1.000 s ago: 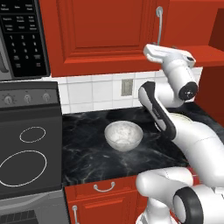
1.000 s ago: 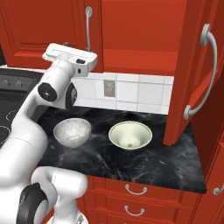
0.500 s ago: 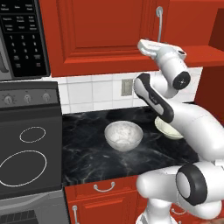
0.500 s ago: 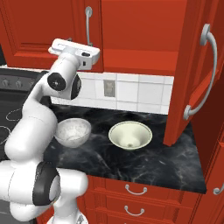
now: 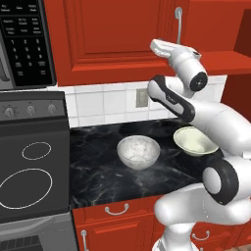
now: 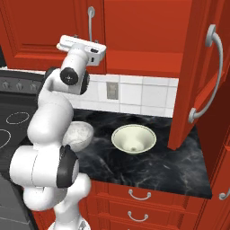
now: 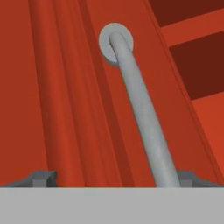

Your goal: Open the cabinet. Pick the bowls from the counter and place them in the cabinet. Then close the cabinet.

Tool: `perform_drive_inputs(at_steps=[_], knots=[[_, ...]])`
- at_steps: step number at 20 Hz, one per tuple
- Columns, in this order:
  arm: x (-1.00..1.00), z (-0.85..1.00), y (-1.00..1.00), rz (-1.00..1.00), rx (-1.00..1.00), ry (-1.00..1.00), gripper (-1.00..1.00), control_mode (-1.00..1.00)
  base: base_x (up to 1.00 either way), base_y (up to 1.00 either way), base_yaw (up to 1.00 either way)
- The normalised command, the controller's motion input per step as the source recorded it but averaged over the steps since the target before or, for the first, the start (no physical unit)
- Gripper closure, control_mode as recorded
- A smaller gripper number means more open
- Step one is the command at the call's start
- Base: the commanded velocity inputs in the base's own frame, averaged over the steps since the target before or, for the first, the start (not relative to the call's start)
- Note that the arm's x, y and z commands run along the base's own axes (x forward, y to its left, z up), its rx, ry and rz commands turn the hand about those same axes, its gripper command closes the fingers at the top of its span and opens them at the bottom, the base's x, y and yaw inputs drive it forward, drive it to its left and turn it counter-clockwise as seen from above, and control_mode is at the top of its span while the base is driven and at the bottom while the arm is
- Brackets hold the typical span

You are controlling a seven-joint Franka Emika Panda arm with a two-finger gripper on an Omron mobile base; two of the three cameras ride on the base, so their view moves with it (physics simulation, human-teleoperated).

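Two doors make up the cabinet (image 6: pixel 134 31): the right one (image 6: pixel 204 76) already stands swung out over the end of the tabletop (image 6: pixel 161 166), while the left one (image 5: pixel 117 37) is shut, and that is the one I am working on. My claw (image 7: pixel 111 180) is spread wide and holds nothing. Through the hand camera I see the left door's silver bar handle (image 7: pixel 140 113) running away from the claw along the door face, its long axis vertical in the room, with one mounting foot at the far end. The bar passes between the fingertips (image 7: pixel 41 178) but sits close against the right-hand one, not centred. From the base cameras the hand (image 5: pixel 171 49) is pressed up near the lower end of that handle (image 5: pixel 179 22). I judge the next move turns on this offset: I should shift sideways to centre the bar before closing, or the grip may catch on one finger alone. Both bowls wait below on the black tabletop, the mottled grey bowl (image 5: pixel 138 152) just beside the cream bowl (image 5: pixel 195 141), well under the claw.
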Motion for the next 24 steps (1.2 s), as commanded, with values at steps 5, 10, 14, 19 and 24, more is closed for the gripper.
perform_drive_inputs(at_steps=[5, 10, 14, 19, 24], knots=[[0.64, -0.07, -0.23, 0.1, 0.0, 0.0, -1.0, -1.0, 0.0, 0.0, 0.0], [0.62, -0.18, -0.2, 0.1, 0.0, 0.0, -1.0, -1.0, 0.0, 0.0, 0.0], [0.59, -0.24, 0.07, 0.06, 0.0, -0.01, 1.0, -1.0, 0.0, 0.0, 0.0], [0.74, -0.05, 0.02, 0.01, -0.01, -0.04, 1.0, -1.0, 0.0, 0.0, 0.0], [0.86, -0.05, 0.0, 0.02, -0.02, -0.02, 1.0, -1.0, 0.0, 0.0, 0.0]])
